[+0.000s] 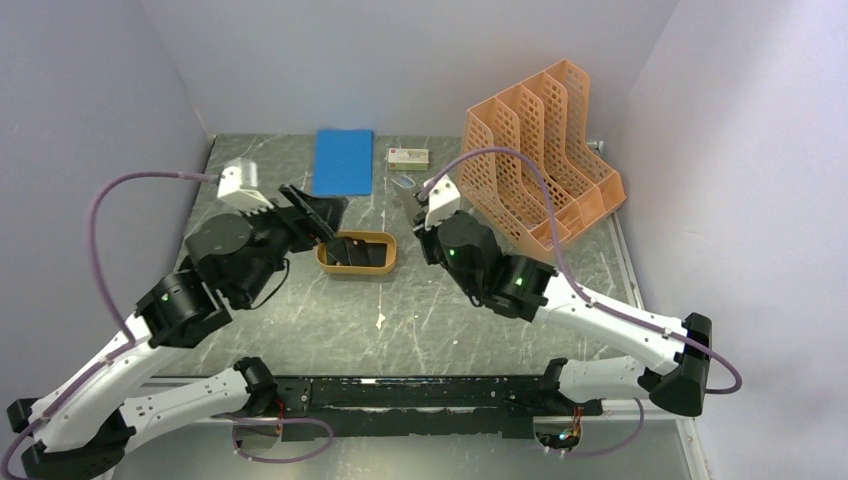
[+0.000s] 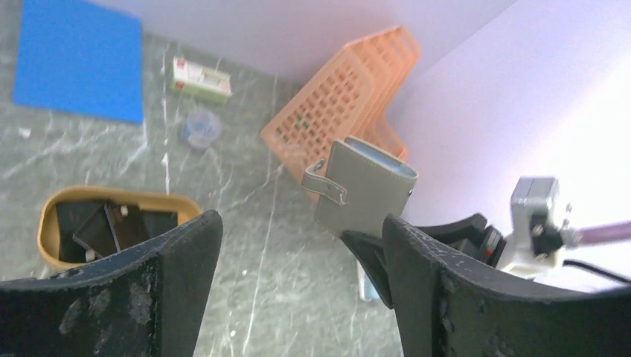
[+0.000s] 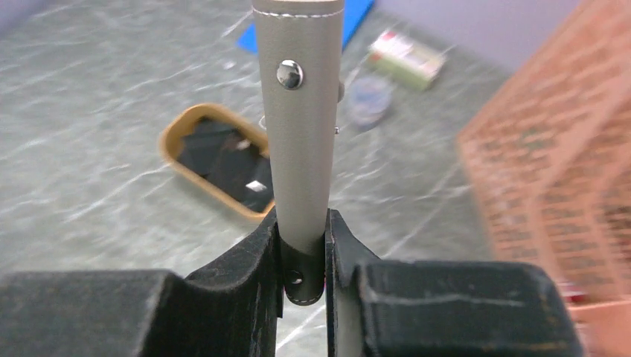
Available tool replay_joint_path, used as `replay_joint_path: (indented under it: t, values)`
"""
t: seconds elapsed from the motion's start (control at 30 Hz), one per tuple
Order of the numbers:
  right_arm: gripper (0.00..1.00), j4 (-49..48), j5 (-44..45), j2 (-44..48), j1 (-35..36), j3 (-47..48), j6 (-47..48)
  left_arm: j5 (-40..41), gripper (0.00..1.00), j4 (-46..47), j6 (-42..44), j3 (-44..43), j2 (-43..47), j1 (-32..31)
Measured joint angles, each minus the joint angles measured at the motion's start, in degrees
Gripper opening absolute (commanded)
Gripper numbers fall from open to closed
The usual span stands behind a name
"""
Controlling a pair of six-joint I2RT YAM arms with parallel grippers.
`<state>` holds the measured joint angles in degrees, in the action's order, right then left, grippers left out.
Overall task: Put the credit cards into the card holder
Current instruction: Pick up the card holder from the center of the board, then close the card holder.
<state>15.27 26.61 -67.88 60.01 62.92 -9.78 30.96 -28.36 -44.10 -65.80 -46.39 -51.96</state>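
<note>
Several black credit cards lie in an orange oval tray at mid-table, also seen in the left wrist view and the right wrist view. My left gripper hangs just left of the tray, tilted over its rim. Its jaws are open with nothing between them. My right gripper is shut on the grey card holder, which stands upright and edge-on with a snap stud showing. In the left wrist view the card holder is raised to the right of the tray.
A blue notebook and a small box lie at the back. A small clear cup sits near the right gripper. An orange perforated file rack stands at the back right. Walls close in on three sides.
</note>
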Motion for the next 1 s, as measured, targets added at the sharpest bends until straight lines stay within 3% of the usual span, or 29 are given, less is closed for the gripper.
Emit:
replay_joint_path:
  t: [0.13, 0.27, 0.4, 0.53, 0.7, 1.0]
  values:
    - [0.00, -8.07, 16.52, -0.42, 5.62, -0.07, 18.78, -0.46, 0.85, 4.04, 4.52, -2.49, 0.98, 0.00]
    - [0.00, -32.59, 28.48, -1.29, 9.44, -7.76, 46.42, -3.61, 0.86, 6.10, 6.51, -6.86, -2.86, 0.00]
    - [0.00, -61.20, 31.93, -4.85, 13.42, -16.55, 74.18, -7.67, 0.87, 7.85, 7.26, -9.03, -6.14, 0.00]
    - [0.00, -80.17, 30.67, -7.17, 17.88, -21.51, 93.15, -12.63, 0.93, 9.90, 7.30, -9.05, -6.97, 0.00]
    - [0.00, -93.09, 28.72, -7.28, 21.20, -22.93, 107.08, -18.05, 0.97, 11.39, 6.64, -9.51, -7.63, 0.00]
    - [0.00, -98.33, 29.88, -9.79, 22.23, -22.08, 114.92, -23.98, 0.97, 15.72, 2.91, -2.23, -6.25, 0.00]
